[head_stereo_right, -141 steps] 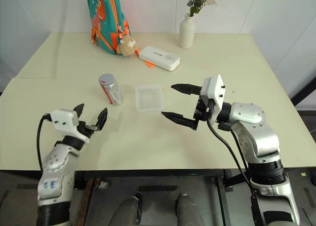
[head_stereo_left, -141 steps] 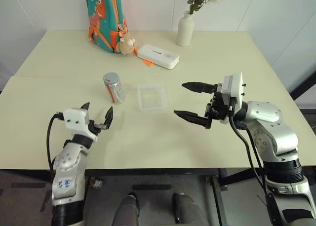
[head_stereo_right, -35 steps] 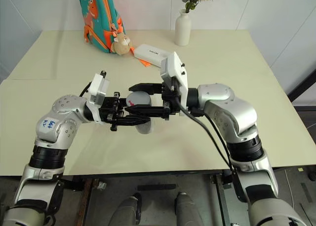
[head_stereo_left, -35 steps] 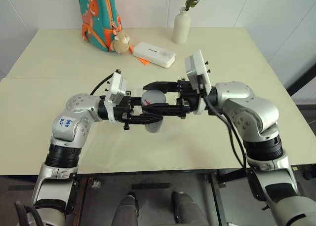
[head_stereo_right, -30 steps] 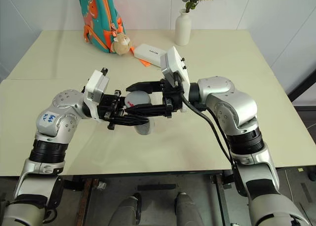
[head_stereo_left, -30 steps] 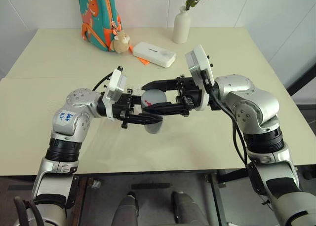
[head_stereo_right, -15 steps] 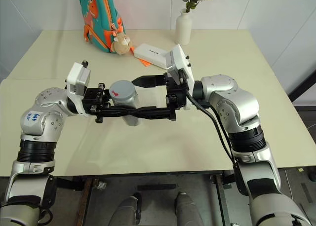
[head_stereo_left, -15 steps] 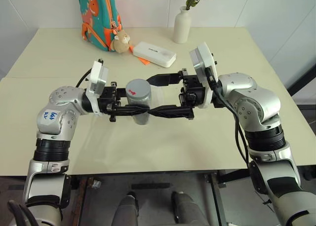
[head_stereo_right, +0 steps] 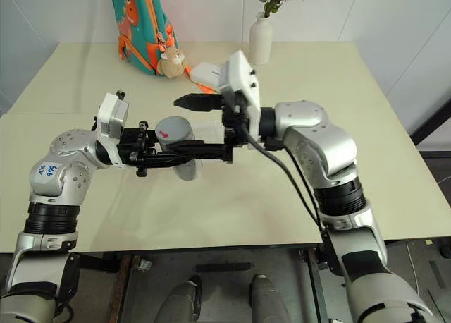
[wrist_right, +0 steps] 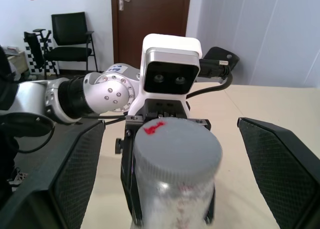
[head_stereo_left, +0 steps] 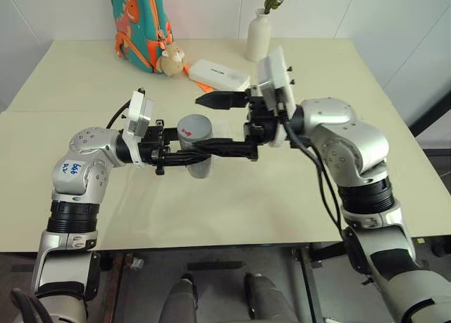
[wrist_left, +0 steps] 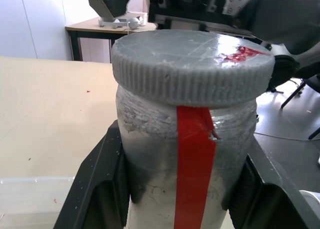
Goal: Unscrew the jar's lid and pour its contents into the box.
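Both fingers of the left claw [wrist_left: 182,189] clamp the jar [wrist_left: 187,154].

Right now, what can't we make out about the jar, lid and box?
- Contents: inside the jar, hidden by its frosted wall and the lid in both wrist views.
- Box: cut off by the edge in the left wrist view; behind the right gripper in the head views.
- Lid looseness: thread seam too fine to tell.
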Available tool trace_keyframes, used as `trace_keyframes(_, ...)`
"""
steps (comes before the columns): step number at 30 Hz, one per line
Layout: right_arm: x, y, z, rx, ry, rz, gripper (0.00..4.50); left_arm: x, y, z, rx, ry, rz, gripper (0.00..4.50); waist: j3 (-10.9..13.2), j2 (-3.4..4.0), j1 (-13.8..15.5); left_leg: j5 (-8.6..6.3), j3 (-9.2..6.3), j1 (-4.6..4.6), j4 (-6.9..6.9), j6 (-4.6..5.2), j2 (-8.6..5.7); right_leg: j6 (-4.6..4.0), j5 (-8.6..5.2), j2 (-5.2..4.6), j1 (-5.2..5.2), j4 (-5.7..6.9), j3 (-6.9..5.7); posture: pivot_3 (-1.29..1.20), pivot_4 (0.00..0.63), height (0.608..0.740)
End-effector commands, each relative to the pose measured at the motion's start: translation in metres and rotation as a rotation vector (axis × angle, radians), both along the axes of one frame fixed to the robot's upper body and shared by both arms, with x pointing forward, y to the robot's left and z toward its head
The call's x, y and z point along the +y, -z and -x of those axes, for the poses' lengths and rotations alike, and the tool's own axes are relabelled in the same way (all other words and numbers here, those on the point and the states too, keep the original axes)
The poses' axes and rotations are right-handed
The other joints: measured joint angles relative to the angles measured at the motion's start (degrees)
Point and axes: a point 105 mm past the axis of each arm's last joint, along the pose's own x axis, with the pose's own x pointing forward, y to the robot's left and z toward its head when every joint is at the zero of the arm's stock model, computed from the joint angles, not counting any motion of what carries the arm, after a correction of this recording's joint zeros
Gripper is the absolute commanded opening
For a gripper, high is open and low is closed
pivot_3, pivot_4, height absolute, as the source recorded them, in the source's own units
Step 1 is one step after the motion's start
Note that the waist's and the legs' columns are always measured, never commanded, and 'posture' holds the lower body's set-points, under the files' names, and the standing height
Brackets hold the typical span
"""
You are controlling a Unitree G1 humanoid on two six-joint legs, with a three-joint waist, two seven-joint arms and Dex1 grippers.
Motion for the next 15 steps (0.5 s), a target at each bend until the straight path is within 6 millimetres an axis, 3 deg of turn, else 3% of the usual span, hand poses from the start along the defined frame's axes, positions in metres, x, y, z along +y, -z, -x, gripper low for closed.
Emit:
trace_keyframes(1,0.008,-0.01,0.001,-0.051,0.037,-0.018,4.46,-0.002,-0.007,0.002,-0.047,0.007,-0.001,1.99,0.0,0.0,0.1,0.0,0.0,0.0,0.02,0.0,0.0,0.0,0.0,0.0,0.0,0.01,0.0,0.0,0.15,0.74)
trace_keyframes(7,0.01,-0.011,-0.016,-0.064,0.123,-0.021,4.46,-0.004,-0.008,0.002,-0.05,0.016,-0.002,1.99,0.0,0.0,0.1,0.0,0.01,0.0,0.03,0.0,0.0,-0.02,-0.01,0.0,-0.01,0.04,0.0,0.0,0.15,0.74)
trace_keyframes(15,-0.001,-0.01,-0.029,-0.072,0.165,-0.004,4.46,-0.006,-0.009,0.003,-0.06,0.018,0.005,1.99,0.0,0.0,0.1,-0.01,0.01,0.0,0.0,-0.01,0.01,-0.05,-0.03,0.01,-0.03,0.07,-0.01,0.0,0.15,0.74)
